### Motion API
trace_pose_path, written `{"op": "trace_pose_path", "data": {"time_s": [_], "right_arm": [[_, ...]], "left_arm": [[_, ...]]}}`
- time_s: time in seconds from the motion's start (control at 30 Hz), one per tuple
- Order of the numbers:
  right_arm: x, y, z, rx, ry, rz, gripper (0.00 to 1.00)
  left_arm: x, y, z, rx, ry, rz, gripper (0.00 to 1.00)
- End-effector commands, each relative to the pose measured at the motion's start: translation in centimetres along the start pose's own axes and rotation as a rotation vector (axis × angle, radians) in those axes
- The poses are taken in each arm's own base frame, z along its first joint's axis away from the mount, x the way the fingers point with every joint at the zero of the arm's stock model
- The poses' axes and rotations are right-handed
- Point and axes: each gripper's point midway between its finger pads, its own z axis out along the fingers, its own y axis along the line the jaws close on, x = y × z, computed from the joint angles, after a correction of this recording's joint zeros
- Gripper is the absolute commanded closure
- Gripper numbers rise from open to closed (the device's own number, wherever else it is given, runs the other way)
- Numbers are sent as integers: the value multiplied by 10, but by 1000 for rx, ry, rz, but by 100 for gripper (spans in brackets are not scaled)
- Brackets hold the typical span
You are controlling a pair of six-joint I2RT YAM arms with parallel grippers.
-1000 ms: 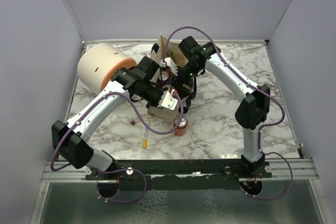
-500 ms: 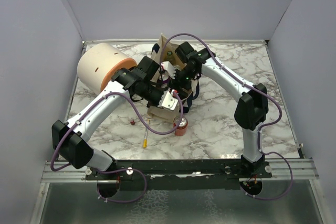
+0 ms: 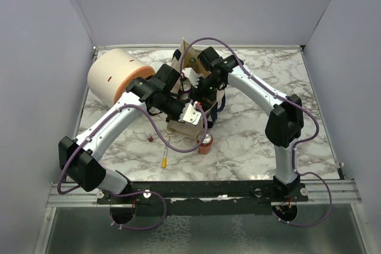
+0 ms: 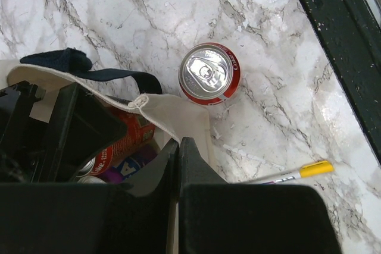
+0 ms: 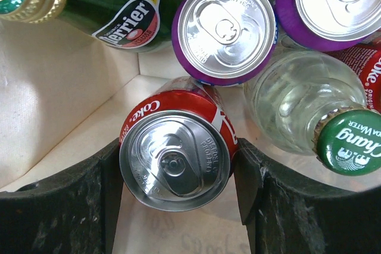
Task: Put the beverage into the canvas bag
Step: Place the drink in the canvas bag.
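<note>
Right wrist view: a red aluminium cola can (image 5: 174,159) with white script on its side and a silver top, the pull tab unbroken. It sits squarely between the two black fingers of the right claw (image 5: 177,173). The claw is spread to the can's width, one finger pressed to each side, so the can is gripped.

The can is down inside the cream canvas bag (image 5: 59,87), with the bag's pale wall just to its left. Close around it stand two purple-sided cans (image 5: 223,31), a dark green glass bottle (image 5: 119,4) and a clear bottle with a green cap (image 5: 351,141).

In the left wrist view the left claw (image 4: 178,159) is fully closed, pinching the bag's rim beside a navy strap.

Outside the bag, a second red can (image 4: 209,72) stands upright just beside it, and a yellow-capped pen (image 4: 297,173) lies nearby.

From above, the bag stands mid-way on the white, grey-veined marble surface (image 3: 250,135), with a cream-and-orange drum (image 3: 116,75) at the far left. Plain pale grey walls (image 3: 196,4) close in three sides.
</note>
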Motion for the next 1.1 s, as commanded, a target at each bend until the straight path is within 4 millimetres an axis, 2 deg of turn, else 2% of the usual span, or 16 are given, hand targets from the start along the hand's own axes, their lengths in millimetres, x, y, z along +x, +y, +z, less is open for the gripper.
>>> {"op": "trace_pose_path", "data": {"time_s": [0.0,0.27,0.67,0.83,1.07], "right_arm": [[-11,-33,10,97,-32,-34,99],[-1,-32,25,51,2,-47,99],[15,-43,41,80,62,-38,97],[21,-43,44,80,82,-33,88],[33,-32,44,48,105,-34,70]], "left_arm": [[-2,-27,-8,62,0,-68,100],[-3,-22,-8,55,-3,-58,100],[-7,-19,-5,56,-32,-54,100],[-11,-15,-4,54,-47,-50,100],[-11,-13,-3,53,-50,-49,100]]}}
